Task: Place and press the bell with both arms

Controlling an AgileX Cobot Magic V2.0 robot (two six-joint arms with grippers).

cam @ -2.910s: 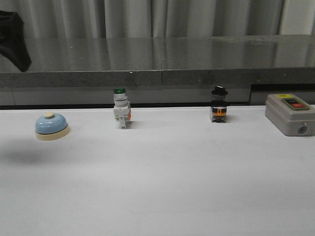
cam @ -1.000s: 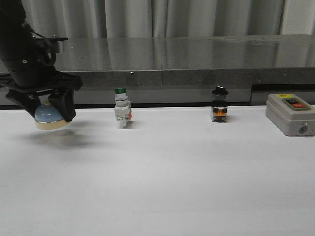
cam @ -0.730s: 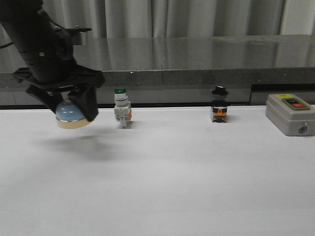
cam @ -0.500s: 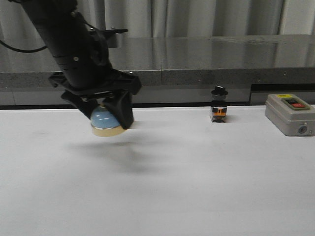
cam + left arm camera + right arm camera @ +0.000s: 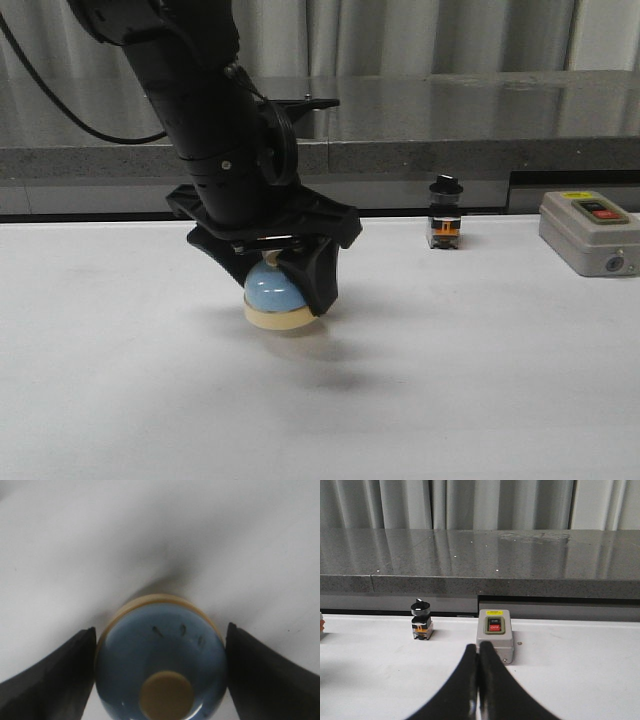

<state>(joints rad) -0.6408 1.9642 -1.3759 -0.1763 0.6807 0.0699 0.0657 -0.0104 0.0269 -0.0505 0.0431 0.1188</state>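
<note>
The light-blue bell with its cream base is held between the black fingers of my left gripper, left of the table's middle, with its base at or just above the white table top. In the left wrist view the bell fills the gap between both fingers, and its cream button faces the camera. My left gripper is shut on its sides. My right gripper is shut and empty, well above the table in front of the grey box; it is out of the front view.
A black-knobbed selector switch and a grey box with a red button stand along the back right; both also show in the right wrist view. The green-capped switch is hidden behind my left arm. A dark stone ledge runs behind the table.
My left arm closed on the bell at the far left, lifted it and carried it right and towards the front, then lowered it near the table's middle.
</note>
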